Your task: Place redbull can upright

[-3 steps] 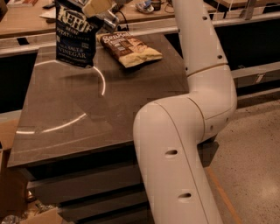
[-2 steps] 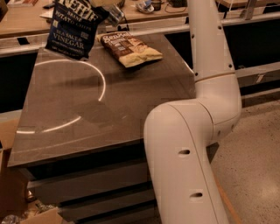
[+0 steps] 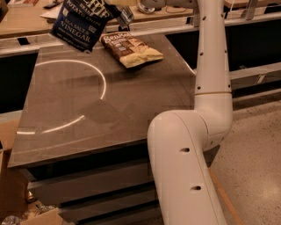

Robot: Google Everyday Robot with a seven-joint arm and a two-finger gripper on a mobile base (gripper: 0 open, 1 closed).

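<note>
My gripper (image 3: 117,6) is at the top edge of the camera view, above the far edge of the dark table (image 3: 131,110), and is mostly cut off. Just under it, by the top of a chip bag, is something small and silver; I cannot tell whether it is part of my gripper or an object that is held. The dark blue salt-and-vinegar chip bag (image 3: 81,22) hangs tilted against the gripper, clear of the tabletop. It casts a shadow (image 3: 101,112) on the table.
A brown-and-cream chip bag (image 3: 131,49) lies flat at the table's far right. My white arm (image 3: 189,167) fills the front right and rises along the table's right edge. A wooden counter (image 3: 22,24) runs behind. Cardboard boxes (image 3: 9,184) stand at the lower left.
The blue chip bag has risen slightly in the air, tilted and swung up toward the top edge with the gripper. The brown-and-cream bag has not moved on the table.
</note>
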